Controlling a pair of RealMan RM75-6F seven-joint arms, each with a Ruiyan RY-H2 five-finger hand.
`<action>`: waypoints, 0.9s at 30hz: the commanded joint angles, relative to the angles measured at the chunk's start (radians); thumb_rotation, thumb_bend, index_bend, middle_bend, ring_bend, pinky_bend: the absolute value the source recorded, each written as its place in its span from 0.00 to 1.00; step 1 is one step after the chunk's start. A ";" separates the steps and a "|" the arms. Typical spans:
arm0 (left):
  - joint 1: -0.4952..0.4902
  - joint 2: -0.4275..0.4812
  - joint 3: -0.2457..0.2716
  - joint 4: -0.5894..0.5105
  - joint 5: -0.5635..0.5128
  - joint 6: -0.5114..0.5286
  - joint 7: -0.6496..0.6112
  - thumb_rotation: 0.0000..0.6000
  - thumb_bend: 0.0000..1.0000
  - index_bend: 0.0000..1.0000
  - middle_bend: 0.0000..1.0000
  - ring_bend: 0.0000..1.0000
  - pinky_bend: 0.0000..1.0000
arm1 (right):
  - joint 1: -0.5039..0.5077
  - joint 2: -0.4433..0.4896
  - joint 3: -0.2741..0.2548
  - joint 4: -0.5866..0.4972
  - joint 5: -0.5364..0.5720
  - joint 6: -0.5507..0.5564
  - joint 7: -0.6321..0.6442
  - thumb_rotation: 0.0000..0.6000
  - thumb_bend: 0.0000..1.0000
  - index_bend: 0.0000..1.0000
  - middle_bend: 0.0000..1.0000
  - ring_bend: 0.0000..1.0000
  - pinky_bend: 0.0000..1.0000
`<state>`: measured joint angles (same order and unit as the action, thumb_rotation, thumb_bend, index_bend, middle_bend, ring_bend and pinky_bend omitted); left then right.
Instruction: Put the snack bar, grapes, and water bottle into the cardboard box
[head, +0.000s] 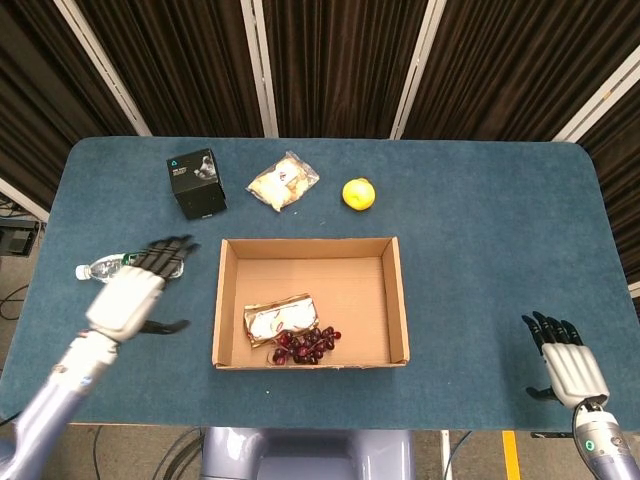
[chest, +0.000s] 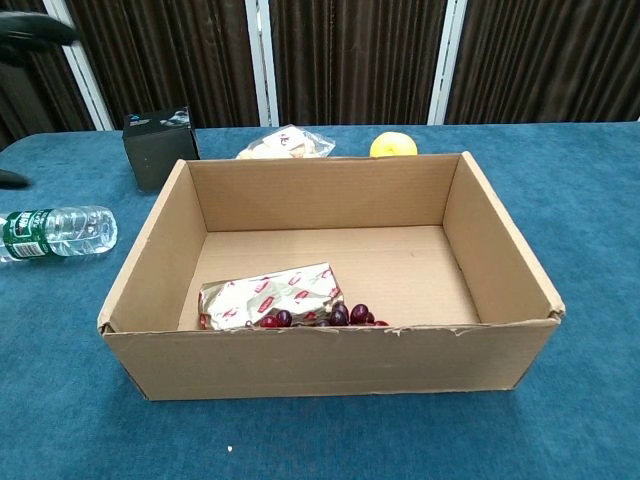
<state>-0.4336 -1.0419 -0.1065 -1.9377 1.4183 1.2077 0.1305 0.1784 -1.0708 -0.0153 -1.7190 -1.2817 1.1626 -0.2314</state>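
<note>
Left hand (head: 128, 296) hovers empty, fingers (head: 165, 250) spread, tips over the water bottle (head: 103, 267); cardboard box (head: 399, 300), holding snack bar (head: 275, 319) and grapes (head: 308, 343), lies beyond them. Right hand (head: 572, 366) is likewise spread.
</note>
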 joint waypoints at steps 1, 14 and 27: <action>0.078 0.011 0.021 0.135 -0.040 0.074 -0.077 1.00 0.00 0.00 0.00 0.00 0.09 | 0.001 -0.001 -0.002 -0.002 -0.002 -0.002 -0.003 1.00 0.01 0.00 0.00 0.00 0.00; 0.043 -0.218 -0.022 0.549 -0.235 -0.043 -0.089 0.97 0.03 0.01 0.00 0.00 0.10 | 0.009 -0.029 -0.009 -0.012 0.000 -0.004 -0.068 1.00 0.01 0.00 0.00 0.00 0.00; -0.084 -0.391 -0.056 0.821 -0.357 -0.303 -0.061 0.97 0.02 0.02 0.00 0.00 0.10 | 0.031 -0.044 -0.003 -0.003 0.050 -0.050 -0.089 1.00 0.01 0.00 0.00 0.00 0.00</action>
<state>-0.4949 -1.4039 -0.1577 -1.1496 1.0781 0.9333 0.0588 0.2048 -1.1156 -0.0185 -1.7228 -1.2371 1.1204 -0.3220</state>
